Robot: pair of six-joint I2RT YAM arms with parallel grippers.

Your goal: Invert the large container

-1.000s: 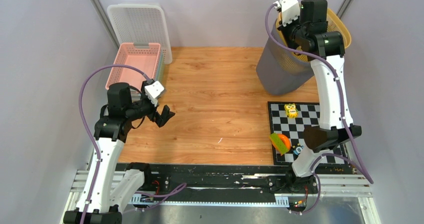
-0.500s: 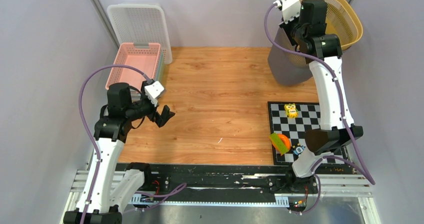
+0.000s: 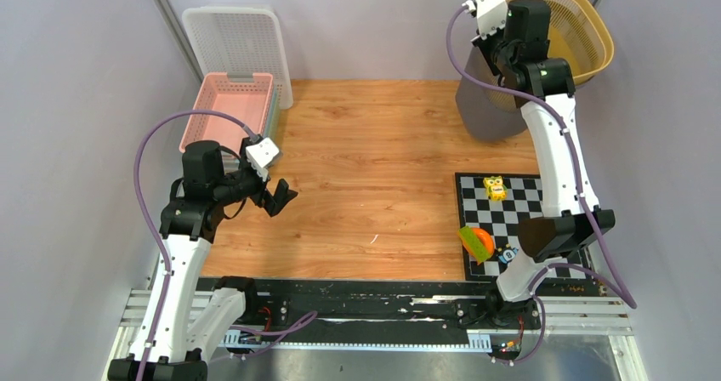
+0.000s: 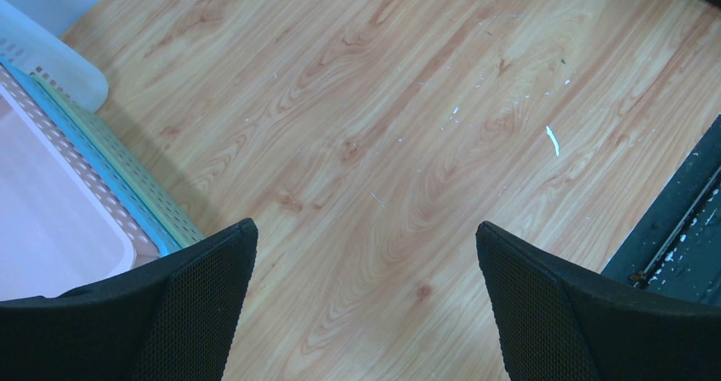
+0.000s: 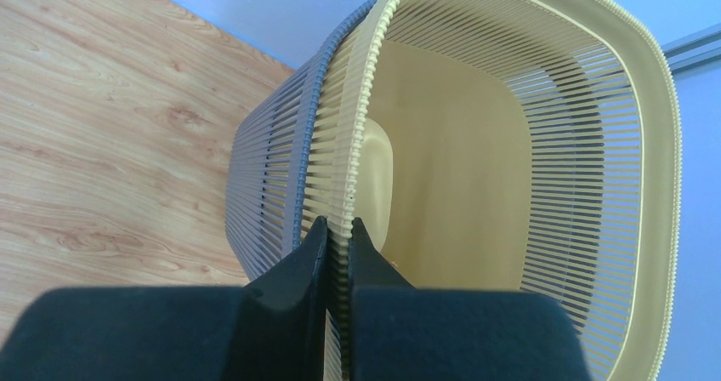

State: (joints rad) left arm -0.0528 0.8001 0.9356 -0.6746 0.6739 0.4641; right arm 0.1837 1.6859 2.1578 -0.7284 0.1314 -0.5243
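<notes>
The large container (image 3: 582,32) is a slatted bin, yellow inside and grey outside (image 3: 483,113). It hangs tilted at the back right of the table, its mouth facing up and to the right. My right gripper (image 3: 508,58) is shut on its near rim. In the right wrist view the fingers (image 5: 338,224) pinch the ribbed yellow rim of the container (image 5: 476,143), one finger inside and one outside. My left gripper (image 3: 281,198) hovers open over the bare wood at the left, and in the left wrist view nothing lies between its fingers (image 4: 366,228).
A pink basket (image 3: 228,109) stands at the back left, with a white basket (image 3: 236,45) leaning on the wall behind it. A chequered mat (image 3: 519,219) at the front right carries a yellow toy (image 3: 495,187), an orange and green toy (image 3: 478,243) and a small round piece (image 3: 508,253).
The right gripper has swung the container a little back and to the right, so more of its yellow mouth now shows. The left arm has not moved.
</notes>
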